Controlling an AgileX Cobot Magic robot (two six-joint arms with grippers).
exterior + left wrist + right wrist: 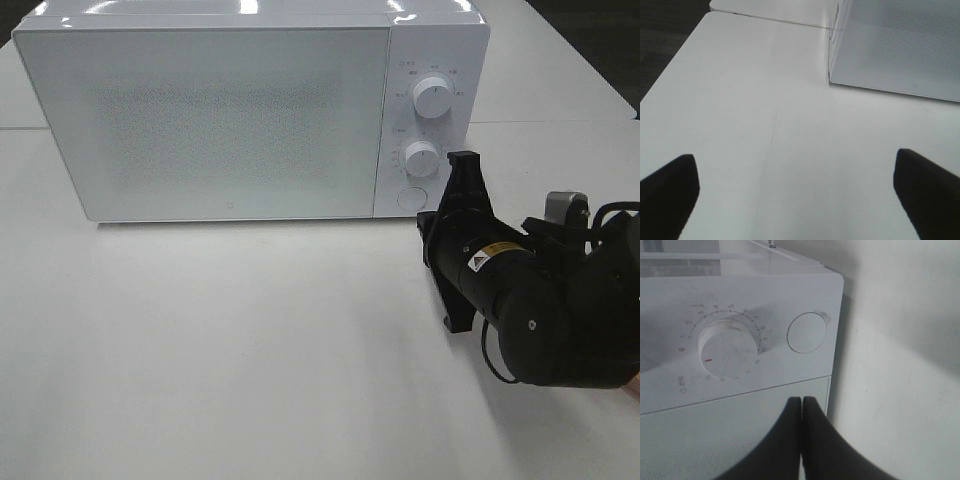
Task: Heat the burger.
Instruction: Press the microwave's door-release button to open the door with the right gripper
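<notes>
The burger is out of view in every frame. A white microwave (pixel 230 110) stands at the back of the table with its door shut. My right gripper (pixel 463 162) is shut with nothing between its fingers, just off the microwave's lower right corner. In the right wrist view its closed tips (pixel 801 401) point at the front, close to the seam between door and control panel, near the timer knob (pixel 729 349) and the round button (pixel 807 333). My left gripper (pixel 795 157) is open and holds nothing, low over bare table, off the microwave's left front corner (pixel 832 80).
The control panel carries an upper knob (pixel 433 97), a lower knob (pixel 421 158) and a round button (pixel 411 197). The white table (pixel 250 330) stretches out in front of the microwave. Its left edge (pixel 670 70) borders dark floor.
</notes>
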